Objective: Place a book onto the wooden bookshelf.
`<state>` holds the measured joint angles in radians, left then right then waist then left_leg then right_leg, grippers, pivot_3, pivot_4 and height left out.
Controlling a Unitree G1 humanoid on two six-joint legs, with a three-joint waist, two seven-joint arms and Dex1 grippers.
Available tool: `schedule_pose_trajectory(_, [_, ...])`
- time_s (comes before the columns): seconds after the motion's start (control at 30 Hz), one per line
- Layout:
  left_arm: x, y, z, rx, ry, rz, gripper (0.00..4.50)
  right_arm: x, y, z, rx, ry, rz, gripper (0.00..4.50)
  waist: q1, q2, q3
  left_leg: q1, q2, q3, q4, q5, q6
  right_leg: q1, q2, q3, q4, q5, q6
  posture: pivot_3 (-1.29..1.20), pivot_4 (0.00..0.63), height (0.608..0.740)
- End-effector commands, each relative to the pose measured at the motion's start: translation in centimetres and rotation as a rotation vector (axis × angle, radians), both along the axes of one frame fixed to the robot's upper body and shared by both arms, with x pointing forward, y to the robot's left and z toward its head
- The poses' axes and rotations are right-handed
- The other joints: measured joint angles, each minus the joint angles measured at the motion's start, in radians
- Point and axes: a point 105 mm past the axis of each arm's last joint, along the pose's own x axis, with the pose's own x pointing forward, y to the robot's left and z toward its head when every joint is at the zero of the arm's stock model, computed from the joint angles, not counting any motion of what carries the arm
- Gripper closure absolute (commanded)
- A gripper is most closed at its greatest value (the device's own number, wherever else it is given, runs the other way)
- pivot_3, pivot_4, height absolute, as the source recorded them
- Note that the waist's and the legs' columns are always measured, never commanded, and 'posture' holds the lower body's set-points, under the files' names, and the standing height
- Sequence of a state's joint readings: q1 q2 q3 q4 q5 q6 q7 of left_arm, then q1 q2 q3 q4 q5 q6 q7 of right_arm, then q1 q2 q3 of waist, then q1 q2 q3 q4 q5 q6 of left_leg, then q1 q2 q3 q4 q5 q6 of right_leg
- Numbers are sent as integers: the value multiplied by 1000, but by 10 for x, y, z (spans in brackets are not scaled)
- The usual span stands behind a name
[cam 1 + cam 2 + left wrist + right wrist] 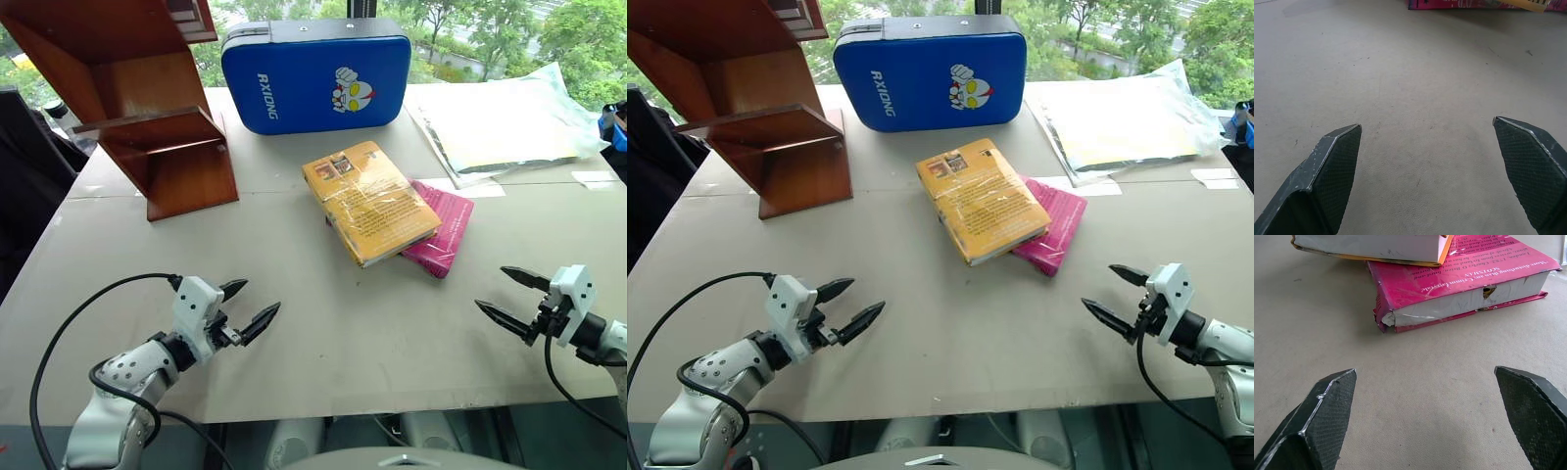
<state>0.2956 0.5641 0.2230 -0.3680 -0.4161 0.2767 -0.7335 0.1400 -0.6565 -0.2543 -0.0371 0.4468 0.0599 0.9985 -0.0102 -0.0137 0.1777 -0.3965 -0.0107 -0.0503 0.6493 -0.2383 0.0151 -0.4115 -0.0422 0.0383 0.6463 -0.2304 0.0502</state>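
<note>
Atop the pink book (443, 231) lies the thick yellow-orange, plastic-wrapped book (370, 201).

- The wooden bookshelf (147, 108) stands at the far left of the desk (323, 333).
- A zip case (315, 73) stands upright just right of the bookshelf, at the desk's far edge.
- The book (369, 201) lies near the desk's middle, in front of the case, resting partly on a thinner book (441, 230) that juts out to its right.
- A plastic-wrapped flat packet (505, 122) lies at the far right, behind the thinner book.
- The left hand (250, 305) hovers over the near left of the desk, the right hand (505, 296) over the near right, both well apart from the books.
</note>
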Motion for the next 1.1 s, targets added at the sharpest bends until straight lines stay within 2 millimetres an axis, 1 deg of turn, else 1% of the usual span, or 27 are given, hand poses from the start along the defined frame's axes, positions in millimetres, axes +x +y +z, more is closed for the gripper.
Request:
schedule_pose_trajectory(0.03, [0,-1,13,6,-52,-3,53,3,3,7,-1,-38,15,0,0,0,0,0,0,0,0,0,0,0,0,0,0,0,0,0,150,740])
schedule_pose_trajectory(0.17, [1,0,14,0,-51,-7,53,4,4,6,-3,-41,15,0,-1,0,0,0,0,0,0,0,0,0,3,0,0,0,0,0,150,740])
schedule_pose_trajectory(0.57, [6,-2,16,-8,-48,-24,53,2,3,5,2,-46,-4,0,0,0,0,0,0,0,0,0,0,0,3,0,0,1,-1,0,150,740])
schedule_pose_trajectory(0.67, [9,-6,17,-26,-46,-33,53,1,3,5,3,-49,-8,0,0,0,0,0,0,0,0,0,0,0,3,0,0,1,-1,0,150,740])
schedule_pose_trajectory(0.8, [16,-19,19,-90,7,-48,53,-2,3,8,4,-58,-9,0,2,0,0,0,0,0,0,0,0,0,3,0,0,1,-1,0,150,740])
schedule_pose_trajectory(0.87, [23,-26,24,-153,43,-48,53,-4,4,13,11,-70,-2,0,2,0,0,0,0,0,0,0,0,0,3,0,0,1,-1,0,150,740])
schedule_pose_trajectory(0.97, [40,-40,36,-271,86,-35,53,-8,8,25,45,-96,17,0,1,0,0,0,0,-1,1,0,0,0,4,0,1,2,1,0,150,740])
schedule_pose_trajectory(1.03, [58,-49,37,-364,135,5,53,-11,15,36,88,-110,32,0,5,0,0,0,0,-1,2,0,0,1,4,-1,2,4,3,0,150,740])
schedule_pose_trajectory(1.1, [69,-66,37,-509,233,12,53,-15,22,46,113,-121,57,0,9,1,-1,0,-1,-2,3,0,0,1,5,-1,3,4,4,0,150,740])
